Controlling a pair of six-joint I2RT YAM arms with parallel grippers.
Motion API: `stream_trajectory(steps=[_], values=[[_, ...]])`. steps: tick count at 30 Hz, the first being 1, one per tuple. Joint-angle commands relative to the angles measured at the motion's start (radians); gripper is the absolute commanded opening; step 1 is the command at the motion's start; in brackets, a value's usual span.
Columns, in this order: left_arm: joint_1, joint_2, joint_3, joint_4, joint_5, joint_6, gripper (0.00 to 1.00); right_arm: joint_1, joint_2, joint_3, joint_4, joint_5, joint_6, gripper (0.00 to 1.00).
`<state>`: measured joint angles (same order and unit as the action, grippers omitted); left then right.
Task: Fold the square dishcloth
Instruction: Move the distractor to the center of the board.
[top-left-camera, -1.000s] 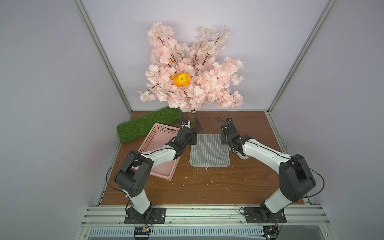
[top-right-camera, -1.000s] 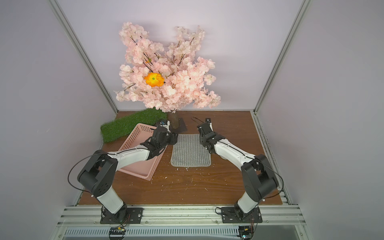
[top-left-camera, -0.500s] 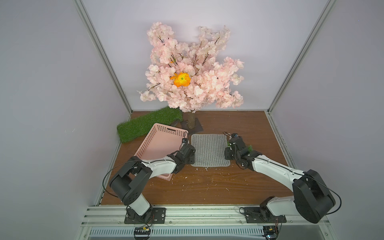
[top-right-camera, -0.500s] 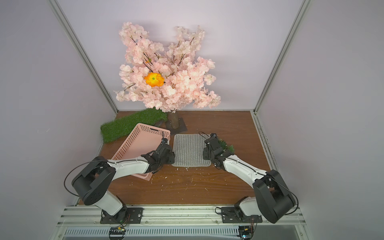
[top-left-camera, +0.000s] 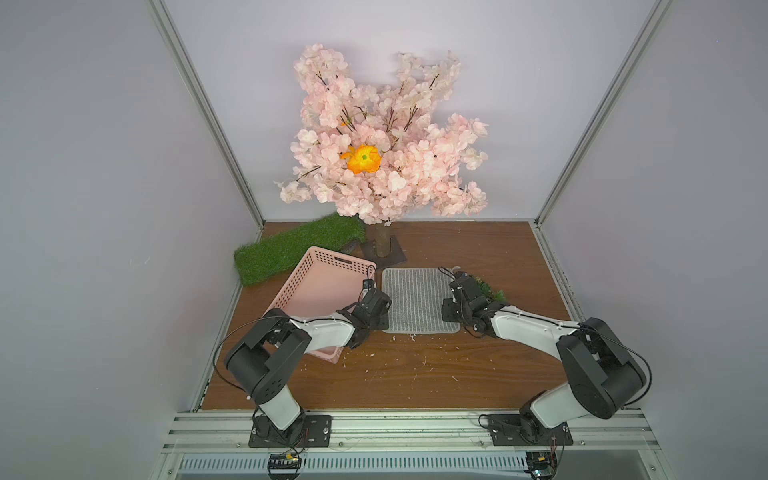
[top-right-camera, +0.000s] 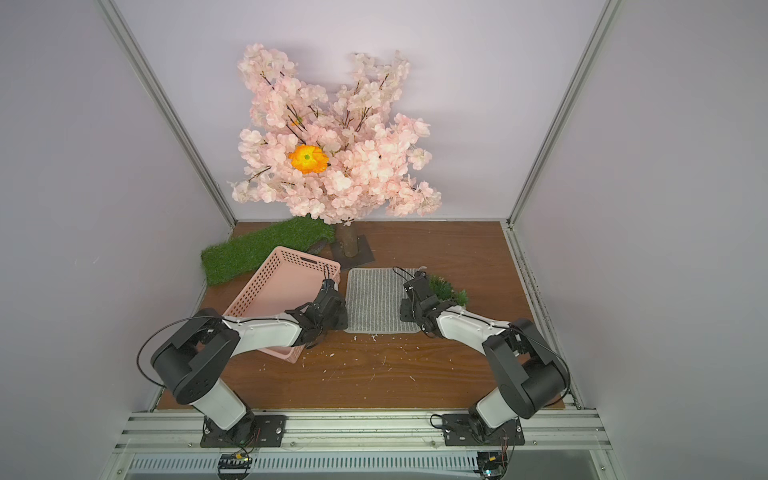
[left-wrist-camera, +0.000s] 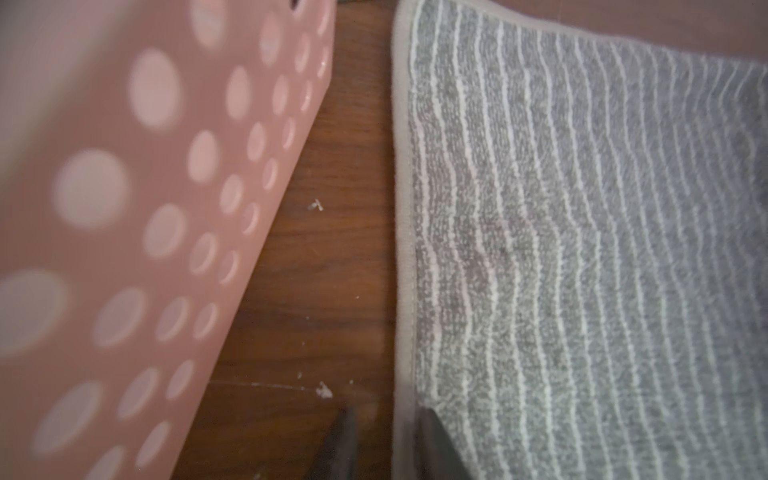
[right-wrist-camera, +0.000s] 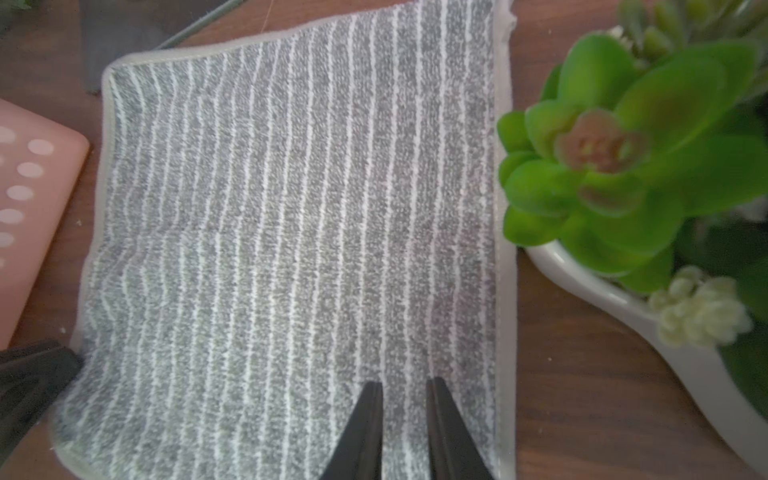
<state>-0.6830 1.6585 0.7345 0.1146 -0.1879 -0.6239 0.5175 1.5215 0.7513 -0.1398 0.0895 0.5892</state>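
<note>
The square dishcloth (top-left-camera: 415, 299) (top-right-camera: 374, 299), grey with thin whitish stripes, lies flat on the wooden table. My left gripper (top-left-camera: 382, 324) (top-right-camera: 343, 324) is down at its near left corner. In the left wrist view its jaws (left-wrist-camera: 390, 444) stand narrowly apart astride the grey hem of the dishcloth (left-wrist-camera: 582, 249), one finger on wood, one on cloth. My right gripper (top-left-camera: 451, 313) (top-right-camera: 409, 311) is down near the near right corner. In the right wrist view its jaws (right-wrist-camera: 405, 415) stand slightly apart above the dishcloth (right-wrist-camera: 291, 208) just inside the right hem.
A pink perforated basket (top-left-camera: 320, 286) (left-wrist-camera: 124, 208) sits close to the cloth's left side, under my left arm. A potted succulent (right-wrist-camera: 623, 166) (top-right-camera: 449, 291) stands against the right edge. Behind are a blossom tree (top-left-camera: 382, 145) and green grass mat (top-left-camera: 291, 249). White crumbs litter the front.
Both grippers have drawn back from the cloth's far corners along its sides to the near corners and lowered. Both pairs of jaws have narrowed.
</note>
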Motion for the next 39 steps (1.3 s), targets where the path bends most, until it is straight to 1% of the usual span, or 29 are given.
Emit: stream_trajectory(steps=[1, 4, 7, 9, 13, 18, 21, 25, 29, 35, 39], values=[[-0.008, 0.006, -0.020, 0.004, 0.031, -0.010, 0.19, 0.003, 0.003, 0.024, 0.021, 0.011, 0.011, 0.21], [-0.007, 0.001, -0.017, 0.022, 0.055, -0.012, 0.19, 0.004, 0.010, 0.027, 0.014, 0.029, 0.009, 0.22], [-0.009, 0.013, -0.009, 0.035, 0.066, -0.014, 0.24, 0.002, 0.025, 0.034, 0.003, 0.060, 0.012, 0.22], [-0.008, 0.028, -0.004, 0.031, 0.065, -0.014, 0.24, 0.001, 0.040, 0.040, -0.001, 0.079, 0.014, 0.21], [-0.008, 0.037, 0.003, 0.030, 0.077, -0.014, 0.16, -0.007, 0.068, 0.048, -0.012, 0.142, 0.025, 0.19], [-0.009, 0.040, 0.014, 0.012, 0.073, -0.002, 0.05, -0.039, 0.089, 0.054, -0.015, 0.193, 0.029, 0.20], [-0.009, 0.045, 0.017, 0.004, 0.074, 0.005, 0.00, -0.065, 0.092, 0.058, -0.010, 0.204, 0.025, 0.22], [-0.008, 0.049, 0.022, 0.000, 0.087, 0.012, 0.00, -0.106, 0.095, 0.059, -0.007, 0.216, 0.020, 0.25], [-0.008, 0.049, 0.026, 0.000, 0.097, 0.017, 0.00, -0.150, 0.101, 0.056, 0.005, 0.218, 0.013, 0.27], [-0.010, 0.050, 0.026, 0.000, 0.105, 0.018, 0.00, -0.204, 0.130, 0.069, 0.044, 0.185, -0.016, 0.29], [-0.010, 0.059, 0.031, 0.000, 0.109, 0.022, 0.00, -0.221, 0.163, 0.115, 0.058, 0.160, -0.046, 0.34]])
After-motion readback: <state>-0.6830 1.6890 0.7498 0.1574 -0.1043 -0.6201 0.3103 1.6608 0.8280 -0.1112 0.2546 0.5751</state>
